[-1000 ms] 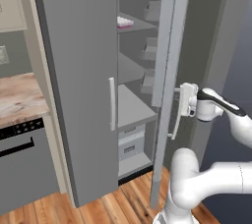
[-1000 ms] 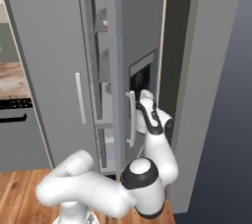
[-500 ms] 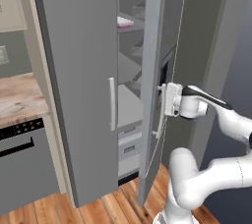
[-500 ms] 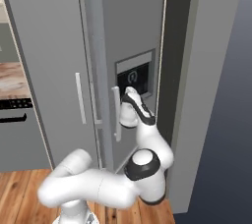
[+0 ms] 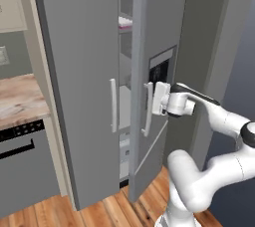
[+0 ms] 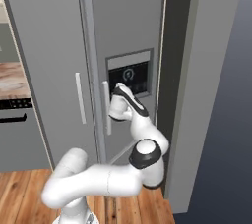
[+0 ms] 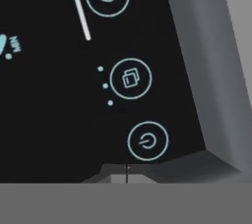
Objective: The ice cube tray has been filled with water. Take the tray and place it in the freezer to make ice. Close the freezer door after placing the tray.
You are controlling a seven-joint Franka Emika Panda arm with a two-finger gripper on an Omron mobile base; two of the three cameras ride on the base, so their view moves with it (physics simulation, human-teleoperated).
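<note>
Grey freezer door (image 5: 154,71) ajar, dark dispenser panel (image 6: 129,74).

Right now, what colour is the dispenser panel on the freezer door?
Black with pale blue-white icons: the dispenser panel on the grey freezer door, clearest in the hand view.

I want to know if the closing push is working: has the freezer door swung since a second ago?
Yes. The freezer door has swung toward the wider plain door, narrowing the gap; a slit remains, and the tool presses at the dispenser panel's lower edge.
</note>
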